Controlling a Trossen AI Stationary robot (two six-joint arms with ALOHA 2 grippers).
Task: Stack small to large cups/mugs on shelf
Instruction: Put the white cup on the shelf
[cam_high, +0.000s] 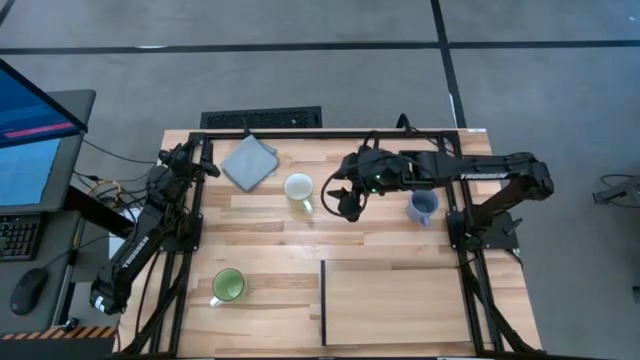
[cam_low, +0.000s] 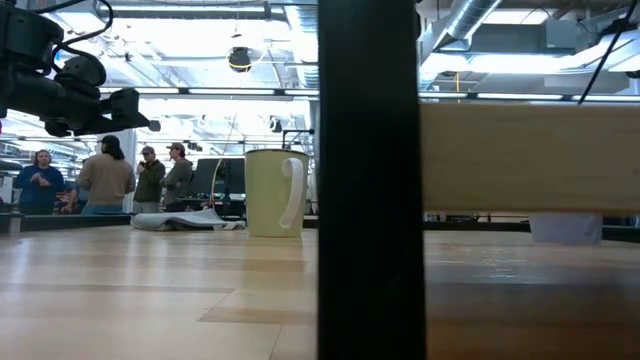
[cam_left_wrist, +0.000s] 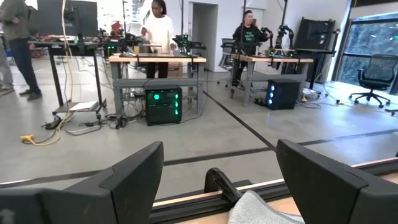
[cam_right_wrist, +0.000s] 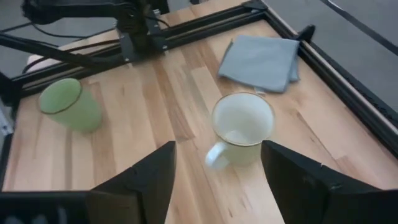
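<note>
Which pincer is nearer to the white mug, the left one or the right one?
The right. The right pincer hangs open just beside the white mug, on its right in the high view. The left pincer waits near the table's far left corner, beyond the grey cloth.

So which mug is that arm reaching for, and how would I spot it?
Start at the grey folded cloth by the table's far edge. Right beside it stands the cream-white mug, upright, just in front of the right end effector, whose fingers are open. It is the only pale mug: the green mug and the blue-grey mug stand apart.
</note>
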